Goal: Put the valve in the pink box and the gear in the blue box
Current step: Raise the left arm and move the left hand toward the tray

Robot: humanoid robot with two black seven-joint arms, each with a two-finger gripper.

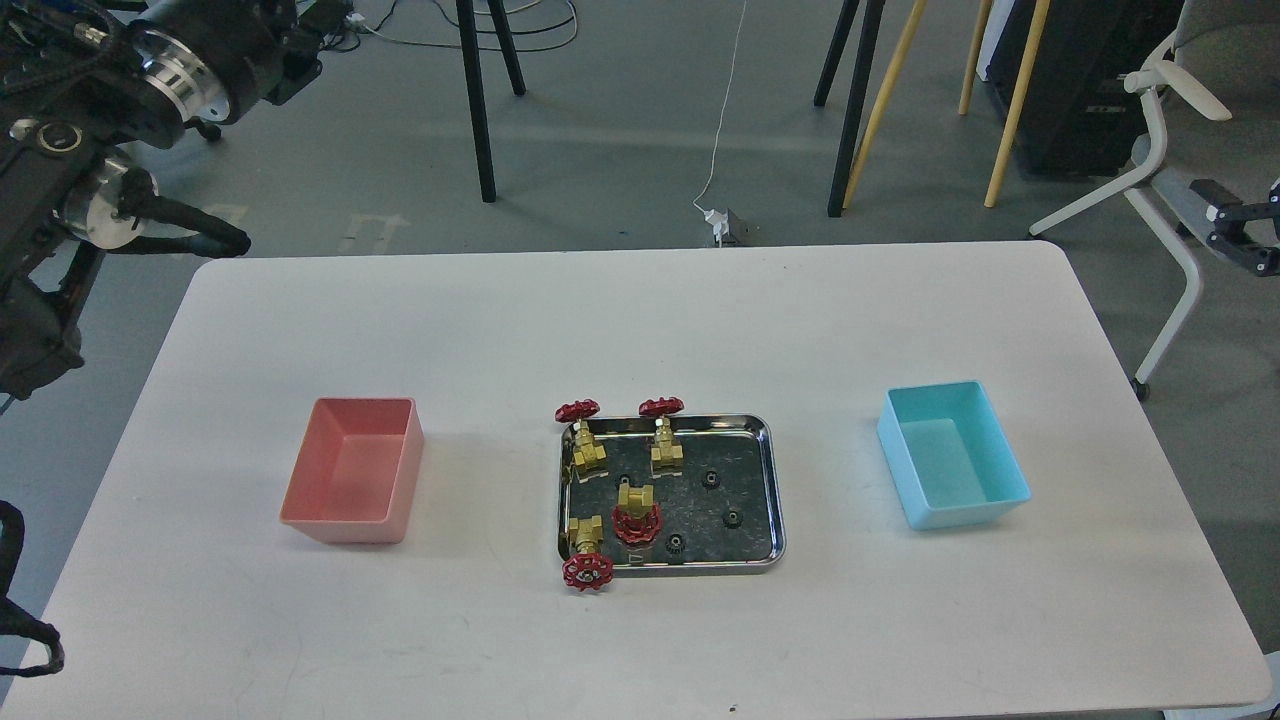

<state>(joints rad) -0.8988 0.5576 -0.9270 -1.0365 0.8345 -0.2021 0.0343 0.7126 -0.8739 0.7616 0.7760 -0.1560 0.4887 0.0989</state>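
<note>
Several brass valves with red handwheels lie in the steel tray [770, 470] at the table's middle: one at the back left [588, 447], one beside it [666, 447], one in the middle [636, 510] and one overhanging the front left corner [587, 555]. Small black gears lie in the tray too, among them one at the back [711, 480], one on the right [733, 518] and one at the front [675, 543]. The pink box [345, 525] stands empty to the left, the blue box [935, 515] empty to the right. My left arm's dark end [290, 60] is raised at the top left, off the table. My right gripper [1245, 235] shows at the right edge, also off the table.
The white table [640, 320] carries only the tray and the two boxes. Beyond its far edge are stand legs, a cable with a plug on the floor, and a grey chair [1170, 150] at the right.
</note>
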